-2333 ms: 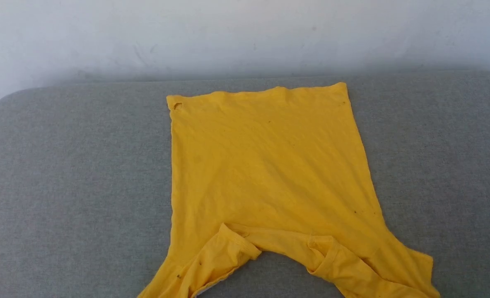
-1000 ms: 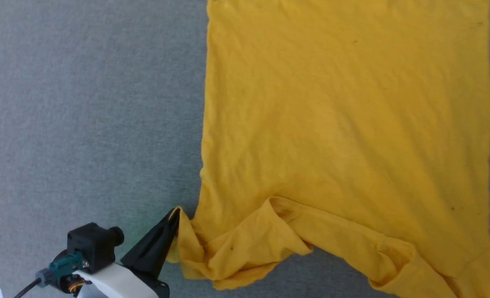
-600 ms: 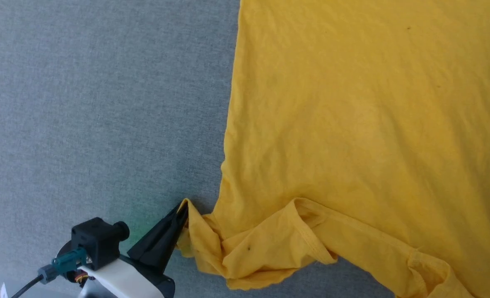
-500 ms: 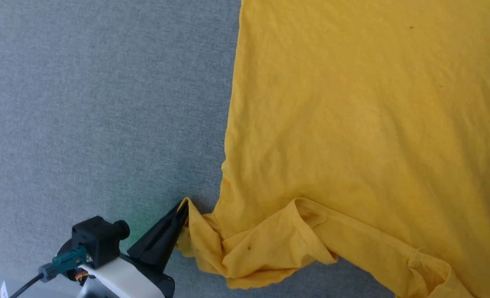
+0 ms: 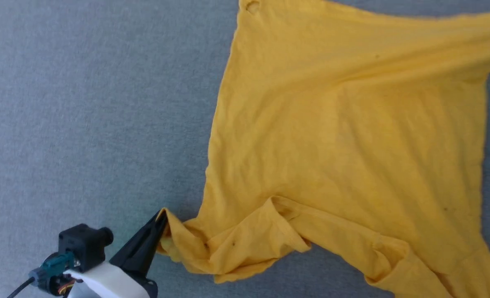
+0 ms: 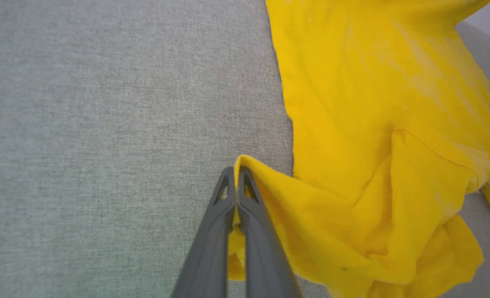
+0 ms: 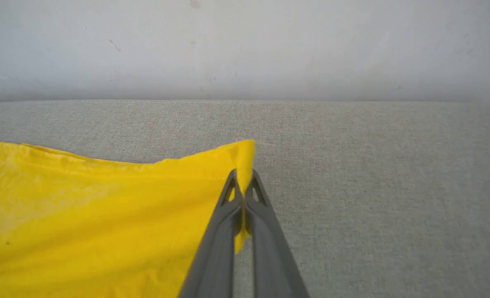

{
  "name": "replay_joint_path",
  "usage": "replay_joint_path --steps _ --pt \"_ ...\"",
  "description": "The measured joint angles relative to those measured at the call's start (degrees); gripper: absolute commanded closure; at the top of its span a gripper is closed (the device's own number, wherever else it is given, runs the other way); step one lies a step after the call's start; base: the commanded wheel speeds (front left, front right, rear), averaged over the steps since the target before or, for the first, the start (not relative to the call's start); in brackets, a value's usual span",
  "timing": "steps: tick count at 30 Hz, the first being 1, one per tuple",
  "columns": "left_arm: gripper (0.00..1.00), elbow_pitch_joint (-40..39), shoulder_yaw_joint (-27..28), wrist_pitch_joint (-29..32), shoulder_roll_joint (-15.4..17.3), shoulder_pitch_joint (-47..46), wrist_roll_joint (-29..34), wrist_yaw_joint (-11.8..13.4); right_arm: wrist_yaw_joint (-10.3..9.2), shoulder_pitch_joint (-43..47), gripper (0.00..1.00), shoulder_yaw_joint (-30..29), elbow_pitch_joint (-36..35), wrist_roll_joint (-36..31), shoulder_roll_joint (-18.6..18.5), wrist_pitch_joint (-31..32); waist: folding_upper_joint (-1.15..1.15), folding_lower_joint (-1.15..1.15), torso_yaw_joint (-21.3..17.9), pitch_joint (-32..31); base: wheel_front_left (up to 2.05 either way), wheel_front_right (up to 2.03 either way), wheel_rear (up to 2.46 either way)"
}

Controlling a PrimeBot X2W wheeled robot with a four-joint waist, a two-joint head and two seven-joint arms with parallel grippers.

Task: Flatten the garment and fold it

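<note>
Garment (image 5: 344, 136): yellow T-shirt, plain side up on the grey cloth-covered surface (image 5: 83, 103); sleeve end toward the robot, hem end away; no print in view.

Left hand (image 5: 160, 216): fingers together, clamped on the tip of the near-left sleeve; the cloth stands there in a small peak off the surface.

Right hand (image 7: 242, 178): fingers together, clamped on a hem corner, with a tab of cloth showing past the tips; in the head view the far-right hem corner tapers to a point that runs off the frame's right edge, with tension creases leading to it.

Handling (judgement): thin knit, very light, limp, no stiffness of its own; it likely follows a pull only along the taut line and sags or bunches elsewhere. The near sleeves and collar zone lie doubled over on themselves. The grey cloth probably gives some drag, so sliding may wrinkle the shirt; a slight lift looks safer.

Best holds (judgement): seamed edges such as cuffs, hem corners and shoulder seams; pinch both layers, else front parts from back; the knit stretches, so pull gently and evenly.
</note>
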Motion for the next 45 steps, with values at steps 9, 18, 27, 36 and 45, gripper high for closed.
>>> replay_joint_path --steps 9,18,27,36,45 --pt "1.00 0.1 1.0 -1.2 1.0 4.4 -0.7 1.5 0.01 20.7 1.00 -7.4 -11.7 6.4 2.9 2.0 0.00 -0.01 -7.0 -6.8 0.00 0.00 0.00" --pt "1.00 -0.3 2.1 -1.7 1.6 6.1 -2.0 2.0 0.00 44.7 1.00 -12.1 -16.2 9.3 8.8 -0.5 0.00 -0.01 -14.8 -11.0 0.00 0.00 0.00" --pt "1.00 -0.5 2.2 -1.9 1.6 6.7 -2.6 2.5 0.01 54.5 0.16 -9.1 -10.0 16.3 9.4 -7.6 0.00 0.00 -18.7 -13.8 0.00 0.00 0.00" --pt "1.00 -1.0 1.7 -1.9 1.5 6.6 -2.5 2.5 0.00 43.6 0.00 -5.9 -24.3 14.3 8.2 -9.0 0.00 0.01 -17.0 -14.2 0.00 0.00 0.00" --pt "1.00 -1.9 0.5 -1.5 0.7 3.2 -1.1 1.9 0.01 25.1 0.00 7.3 -20.9 8.6 -0.5 -3.2 0.00 0.01 -13.8 -10.4 0.00 0.00 0.00"
